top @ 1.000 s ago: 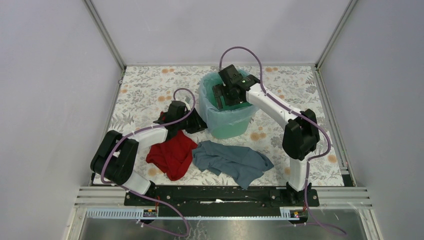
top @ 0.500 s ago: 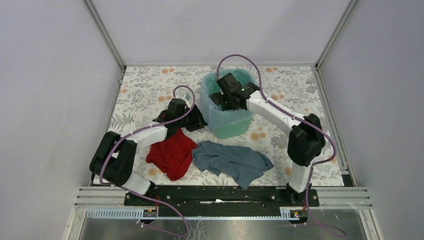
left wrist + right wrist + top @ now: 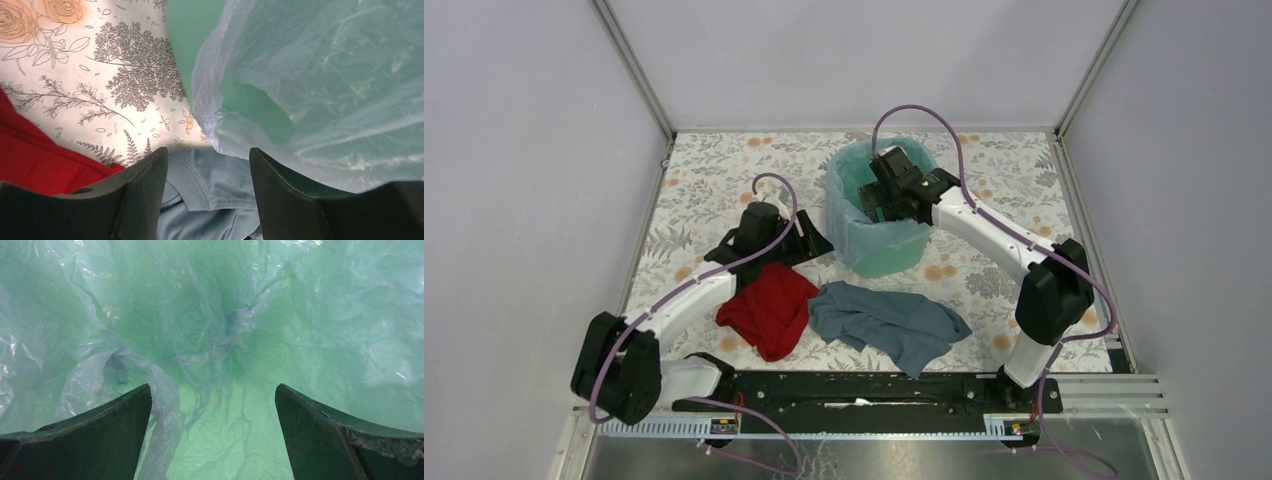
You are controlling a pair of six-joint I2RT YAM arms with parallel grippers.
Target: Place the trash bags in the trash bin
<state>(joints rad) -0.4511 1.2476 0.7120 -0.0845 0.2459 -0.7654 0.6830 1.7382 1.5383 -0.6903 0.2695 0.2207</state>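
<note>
1. Nearest the arm bases: red cloth [image 3: 769, 310] and grey-blue cloth [image 3: 884, 320], both crumpled on the floral table [image 3: 714, 180], side by side, edges touching or very nearly so.
2. Just beyond the red cloth: left gripper [image 3: 809, 240], held low over the table and aimed at the near-left side of the trash bin [image 3: 889, 258]. Fingers [image 3: 145, 190] parted, nothing between them. Through the gap in the wrist view, only grey-blue cloth, patterned tabletop and, on the right, hanging bag plastic.
3. Mid-table, upright: the mint-green bin itself, lower wall bare, upper part veiled in plastic.
4. Lining that bin: trash bag [image 3: 325, 75], pale and crinkled, pushed down inside, folded over the rim and hanging down the outer left wall. Loose hem dangling just beside the left gripper, possibly brushing one finger; too close to call from the wrist view.
5. Farthest in: right gripper [image 3: 212, 390], reaching down into the bin's mouth from the right, inside the bag. Fingers spread wide, with creased plastic all around and ahead and none of it pinched.
</note>
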